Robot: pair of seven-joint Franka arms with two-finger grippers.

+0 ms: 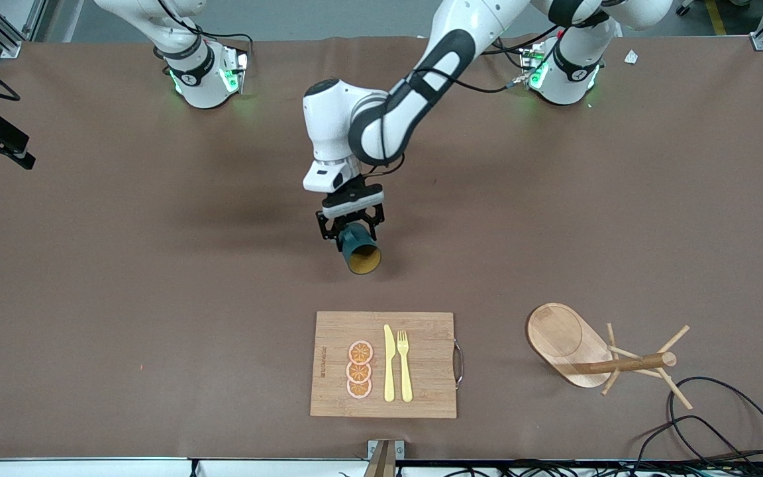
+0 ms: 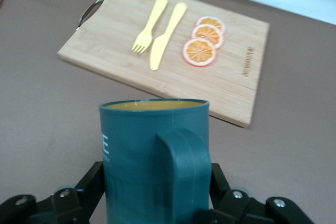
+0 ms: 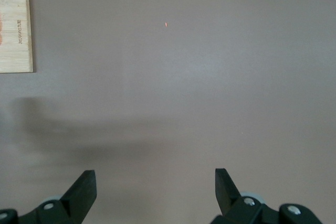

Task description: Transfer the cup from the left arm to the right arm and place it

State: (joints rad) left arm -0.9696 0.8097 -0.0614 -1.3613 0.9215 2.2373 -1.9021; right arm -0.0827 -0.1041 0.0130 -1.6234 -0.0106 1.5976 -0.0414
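one cup (image 1: 359, 249) clamped in left gripper (image 1: 350, 225) over the table (image 1: 123, 265).

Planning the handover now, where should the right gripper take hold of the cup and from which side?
Probably the bare body near the rim. The left gripper is clamped on the cup toward its base, holding it tilted above the table, mouth toward the cutting board. The open right gripper should straddle the rim end, clear of the handle.

Two dark fingers of the right gripper (image 3: 155, 192) are seen at the lower edge of the frame, spread wide apart over the bare brown table (image 3: 210, 77). A corner of a wooden cutting board (image 3: 14, 30) is shown at the upper left edge.
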